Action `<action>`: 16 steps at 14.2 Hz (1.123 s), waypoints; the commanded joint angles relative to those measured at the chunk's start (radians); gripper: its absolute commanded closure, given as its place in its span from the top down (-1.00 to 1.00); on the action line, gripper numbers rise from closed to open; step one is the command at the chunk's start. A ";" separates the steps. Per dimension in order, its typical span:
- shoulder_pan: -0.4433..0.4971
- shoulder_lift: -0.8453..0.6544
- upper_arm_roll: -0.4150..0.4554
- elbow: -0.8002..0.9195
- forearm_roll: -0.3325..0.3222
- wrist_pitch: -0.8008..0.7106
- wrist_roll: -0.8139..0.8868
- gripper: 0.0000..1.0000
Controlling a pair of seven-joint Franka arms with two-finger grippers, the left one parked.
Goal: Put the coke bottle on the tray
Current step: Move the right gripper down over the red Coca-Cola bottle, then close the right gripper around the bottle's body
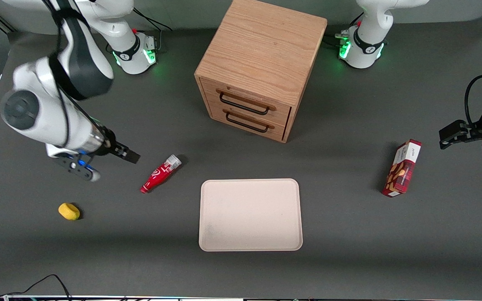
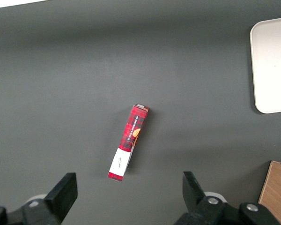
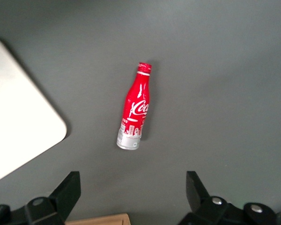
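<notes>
One coke bottle [image 1: 160,174] lying flat, one tray [image 1: 250,215] at its 4 o'clock, apart. Gripper [image 3: 133,197] above table, jaws spread, empty; bottle at 4 o'clock.

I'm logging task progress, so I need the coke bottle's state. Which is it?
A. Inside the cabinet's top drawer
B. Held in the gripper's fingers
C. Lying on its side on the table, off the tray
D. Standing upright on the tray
C: the coke bottle lies flat on the dark table, apart from the tray, while the gripper, fingers open, hovers beside it holding nothing.
</notes>
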 commanded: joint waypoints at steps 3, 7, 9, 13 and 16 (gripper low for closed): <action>0.030 0.146 -0.003 -0.072 -0.093 0.211 0.246 1.00; 0.018 0.202 -0.005 -0.187 -0.093 0.420 0.286 1.00; 0.017 0.228 -0.005 -0.226 -0.093 0.503 0.288 1.00; 0.020 0.281 -0.006 -0.238 -0.093 0.567 0.300 1.00; 0.018 0.289 -0.008 -0.238 -0.096 0.571 0.306 0.90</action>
